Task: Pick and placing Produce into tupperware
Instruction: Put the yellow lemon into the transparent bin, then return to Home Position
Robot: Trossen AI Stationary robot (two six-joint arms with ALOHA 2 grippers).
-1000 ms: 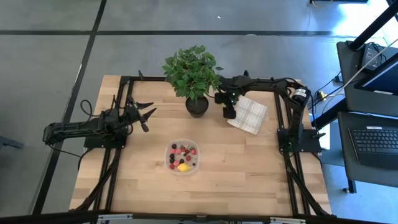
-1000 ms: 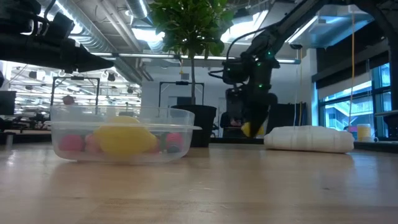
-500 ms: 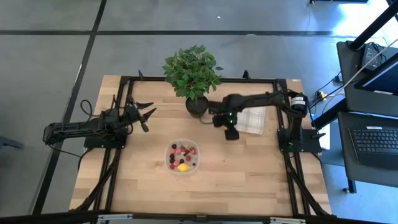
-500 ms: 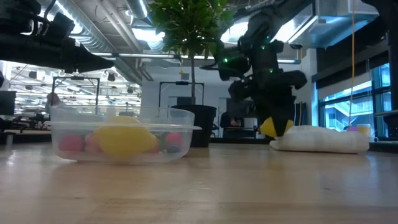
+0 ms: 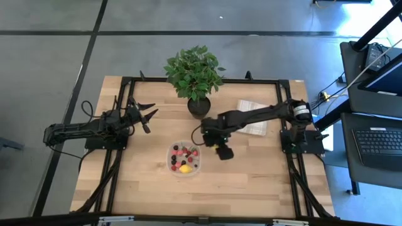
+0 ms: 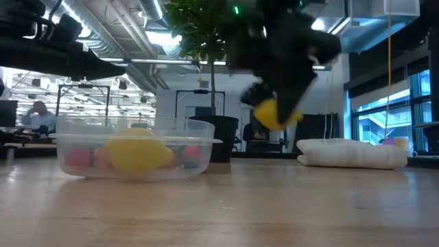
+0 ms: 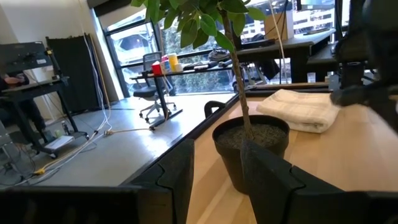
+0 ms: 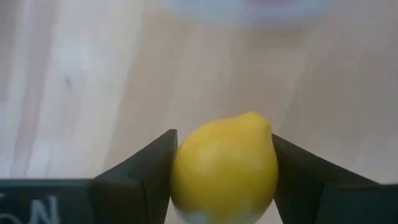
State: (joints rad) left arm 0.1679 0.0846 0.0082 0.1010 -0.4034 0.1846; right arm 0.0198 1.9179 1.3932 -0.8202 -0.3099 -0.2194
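The tupperware [image 5: 185, 158] is a small clear container near the table's middle. It holds red, maroon and pink berries and a yellow lemon-like piece [image 6: 137, 154]. My right gripper [image 5: 223, 151] hovers just right of it, above the wood, shut on another small yellow lemon [image 8: 224, 168]. My left gripper [image 5: 148, 113] waits open over the table's left side, touching nothing. My right gripper pinches the yellow lemon [image 6: 273, 113] between its two fingers [image 8: 152, 171], one on each side of its middle. The fingers come from above, pointing down. The lemon is lifted clear of the table, with its pointed tip [image 8: 260, 119] sticking out past the fingertips.
A potted green plant [image 5: 195, 74] stands at the far middle, its dark pot [image 5: 199, 107] just beyond the container. A white checked folded cloth [image 5: 252, 118] lies to the far right. Bare wood lies in front of the container and to its right.
My right gripper has travelled from beside the cloth toward the table's near-left, toward the tupperware, carrying the lemon and staying shut on it. In the low view it now hangs higher and closer. The left arm has kept still.
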